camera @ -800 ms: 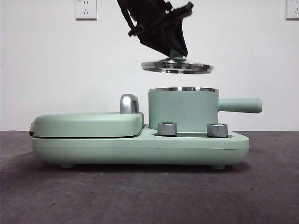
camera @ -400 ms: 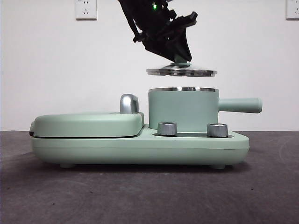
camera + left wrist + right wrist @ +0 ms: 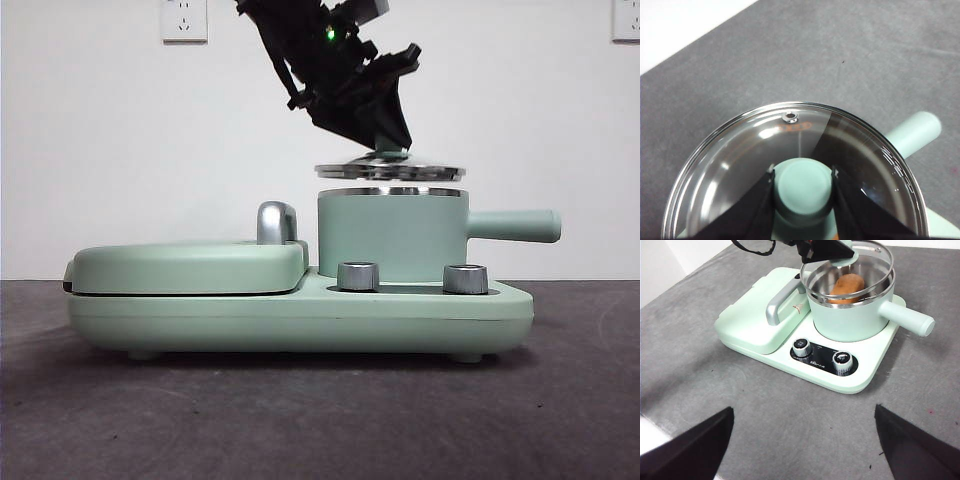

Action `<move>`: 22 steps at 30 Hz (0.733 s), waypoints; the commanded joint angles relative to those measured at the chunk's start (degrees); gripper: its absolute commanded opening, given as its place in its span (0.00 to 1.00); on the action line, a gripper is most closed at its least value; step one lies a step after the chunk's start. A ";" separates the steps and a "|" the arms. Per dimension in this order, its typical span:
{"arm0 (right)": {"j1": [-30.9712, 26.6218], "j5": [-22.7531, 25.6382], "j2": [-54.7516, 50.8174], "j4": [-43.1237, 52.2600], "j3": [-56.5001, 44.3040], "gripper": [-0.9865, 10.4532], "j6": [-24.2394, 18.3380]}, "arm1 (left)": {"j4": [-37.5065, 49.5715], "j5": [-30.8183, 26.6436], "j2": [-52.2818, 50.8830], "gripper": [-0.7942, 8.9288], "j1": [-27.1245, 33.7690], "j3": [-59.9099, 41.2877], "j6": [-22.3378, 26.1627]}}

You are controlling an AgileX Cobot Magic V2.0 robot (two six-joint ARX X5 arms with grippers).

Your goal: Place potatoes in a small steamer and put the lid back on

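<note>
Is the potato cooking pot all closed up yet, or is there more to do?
Almost. The potato already lies inside the green pot. The left gripper is shut on the knob of the glass lid, holding it just above the pot's steel rim. Left to do: seat the lid and let go. The right gripper waits, open.

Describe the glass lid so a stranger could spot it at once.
Find the mint-green cooker base; on its handled side stands a mint-green cylindrical pot. Just above the pot's rim hangs the round clear-glass lid, held by the left gripper: the only see-through piece.
</note>
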 commanded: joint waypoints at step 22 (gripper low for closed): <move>0.44 0.00 0.11 0.33 0.44 0.47 1.66 | 1.05 3.43 1.92 0.09 0.46 1.68 0.37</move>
